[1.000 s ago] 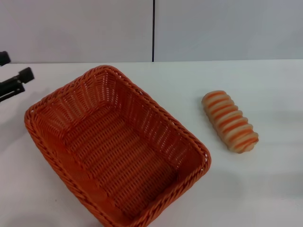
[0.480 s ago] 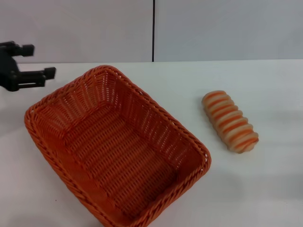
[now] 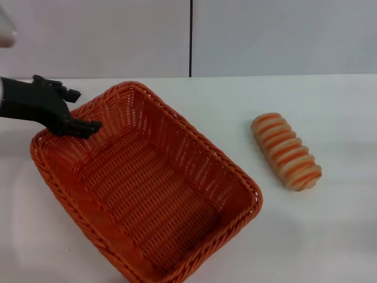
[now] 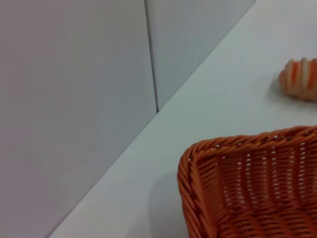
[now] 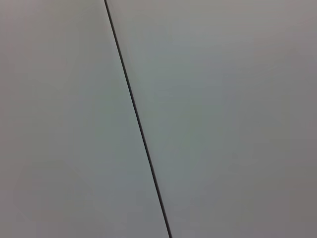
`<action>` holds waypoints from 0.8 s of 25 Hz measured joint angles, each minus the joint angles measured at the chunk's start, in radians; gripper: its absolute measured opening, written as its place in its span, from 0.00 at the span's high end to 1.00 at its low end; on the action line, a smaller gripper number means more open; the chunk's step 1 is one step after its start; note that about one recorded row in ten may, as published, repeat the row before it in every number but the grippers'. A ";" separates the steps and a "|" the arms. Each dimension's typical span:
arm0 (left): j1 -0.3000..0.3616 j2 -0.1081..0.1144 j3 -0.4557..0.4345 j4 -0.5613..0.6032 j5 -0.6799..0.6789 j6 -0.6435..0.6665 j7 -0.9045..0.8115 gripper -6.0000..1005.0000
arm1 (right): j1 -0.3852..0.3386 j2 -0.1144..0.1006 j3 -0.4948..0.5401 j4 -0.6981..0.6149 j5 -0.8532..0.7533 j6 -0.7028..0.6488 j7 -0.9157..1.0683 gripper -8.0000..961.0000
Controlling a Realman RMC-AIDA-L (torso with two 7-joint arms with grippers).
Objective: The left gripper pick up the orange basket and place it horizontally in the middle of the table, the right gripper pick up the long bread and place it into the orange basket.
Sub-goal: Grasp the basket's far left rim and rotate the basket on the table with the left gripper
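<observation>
The orange basket (image 3: 147,188) lies on the white table (image 3: 330,236), taking up the near-left part of the scene. It sits at a slant: one short end points toward the near right, the other toward the far left. Its near corner runs out of the head view at the bottom edge. The inside is bare wicker.

To the right of the basket, well apart from it, the long bread (image 3: 287,151) rests flat on the table, also at a slant, its near end pointing right. Nothing touches it.

Farther back on the left, the left gripper (image 3: 78,111) reaches in from the left edge over the basket's far-left corner. Its jaws stand spread: one black finger lies over the inside of the rim, the other sits higher and farther back, outside the rim. It looks as though the braided rim runs between the two fingers, though whether either one touches the wicker cannot be told. The left wrist view shows that same corner of the basket (image 4: 237,193) close up, with the bread (image 4: 299,79) far off.

The right gripper is not seen; its wrist view shows only a grey wall (image 5: 223,99) with a thin dark seam (image 5: 136,119).
</observation>
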 joint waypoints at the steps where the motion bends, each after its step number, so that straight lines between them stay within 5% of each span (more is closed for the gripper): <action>1: 0.000 0.000 0.000 0.000 0.000 0.000 0.000 0.22 | 0.000 0.000 0.000 0.000 0.000 0.000 0.000 0.35; 4: 0.062 -0.001 0.146 -0.005 0.003 -0.168 -0.012 0.22 | -0.002 0.000 0.001 0.000 0.000 0.001 0.000 0.35; 7: 0.079 0.000 0.177 -0.003 0.000 -0.214 -0.018 0.22 | -0.002 0.000 0.001 -0.001 0.000 0.000 0.007 0.35; 20: 0.099 0.003 0.187 -0.013 0.012 -0.213 -0.018 0.24 | -0.003 -0.002 0.000 -0.006 -0.003 -0.004 0.039 0.36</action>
